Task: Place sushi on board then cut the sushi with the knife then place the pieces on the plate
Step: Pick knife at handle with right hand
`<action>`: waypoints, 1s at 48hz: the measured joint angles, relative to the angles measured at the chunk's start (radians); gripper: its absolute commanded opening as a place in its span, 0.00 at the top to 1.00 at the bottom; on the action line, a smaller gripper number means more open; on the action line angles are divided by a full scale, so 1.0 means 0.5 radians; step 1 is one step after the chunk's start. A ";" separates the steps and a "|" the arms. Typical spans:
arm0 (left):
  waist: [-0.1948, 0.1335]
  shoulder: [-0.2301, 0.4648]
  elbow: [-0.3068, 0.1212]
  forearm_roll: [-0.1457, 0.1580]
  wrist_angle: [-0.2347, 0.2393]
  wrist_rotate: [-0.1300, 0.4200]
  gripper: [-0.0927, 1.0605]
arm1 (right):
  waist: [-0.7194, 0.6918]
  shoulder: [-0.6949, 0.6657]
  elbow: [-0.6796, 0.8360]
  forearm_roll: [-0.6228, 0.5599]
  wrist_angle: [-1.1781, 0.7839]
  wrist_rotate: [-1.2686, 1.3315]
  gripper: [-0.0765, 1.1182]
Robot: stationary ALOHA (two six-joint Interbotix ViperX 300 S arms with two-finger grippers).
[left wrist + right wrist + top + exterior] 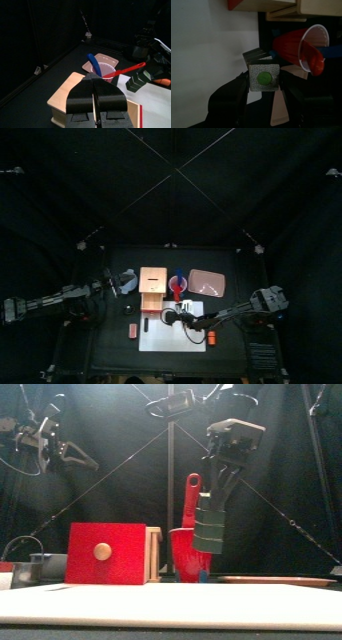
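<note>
The dark green sushi roll (211, 526) hangs upright above the white board (174, 602), and my right gripper (214, 492) is shut on its upper part. In the right wrist view the roll's end (264, 78) with a green centre sits between the jaws. Behind the roll stands the red cup (191, 556) with a red knife (191, 502) and a blue knife (95, 64). The pink plate (207, 281) lies at the back right. My left gripper (95, 95) is shut on nothing, hovering to the left of the wooden box (154, 280).
The wooden box's red drawer front (107, 554) faces forward, left of the cup. A small red toy (132, 331) lies just left of the board. An orange toy (211, 336) lies off the board's right side.
</note>
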 measured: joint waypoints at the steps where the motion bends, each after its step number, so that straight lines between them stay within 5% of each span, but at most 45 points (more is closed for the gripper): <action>1: 0.000 0.000 0.003 0.000 0.000 0.000 0.83 | 0.003 0.018 -0.006 -0.006 0.015 0.006 0.49; 20: -0.003 0.000 0.034 -0.003 -0.003 0.003 0.83 | 0.061 0.239 -0.224 -0.141 0.288 0.160 0.23; 48: -0.006 0.000 0.064 -0.006 -0.003 0.000 0.83 | 0.117 0.212 -0.316 0.135 0.258 0.377 0.16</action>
